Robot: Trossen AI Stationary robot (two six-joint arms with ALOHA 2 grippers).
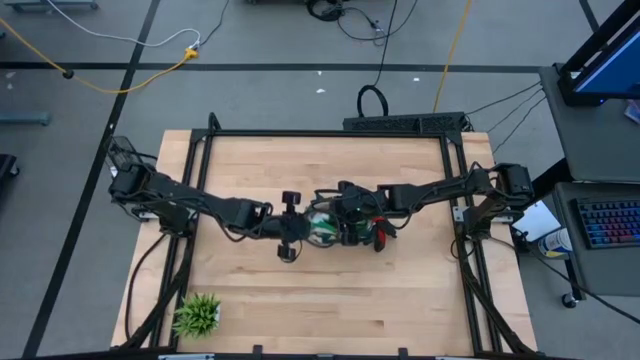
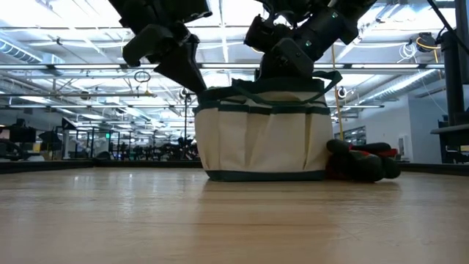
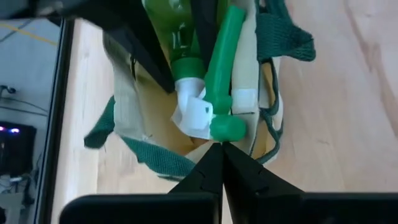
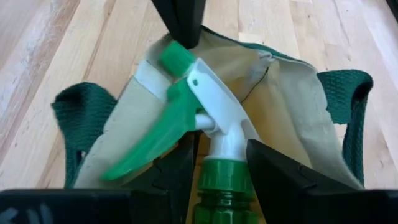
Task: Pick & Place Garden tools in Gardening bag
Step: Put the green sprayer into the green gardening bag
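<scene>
Where both arms meet at mid-table, bag [image 2: 264, 136] standing upright on the wood, cream canvas, green trim, handles up. Right gripper [image 4: 221, 163] above the bag mouth, clamped on the neck of the spray bottle [image 4: 208, 134]; bottle head with white nozzle and green trigger over the bag opening. Left gripper [image 3: 222, 155] at the bag's other side, fingers pinched together, nothing between them, tips just beside the nozzle tip. Gloves [image 2: 363, 160], red and black, lying on the table just beside the bag, on the right arm's side. 1 potted plant [image 1: 197, 315] near the table's front corner on the left arm's side, well apart.
</scene>
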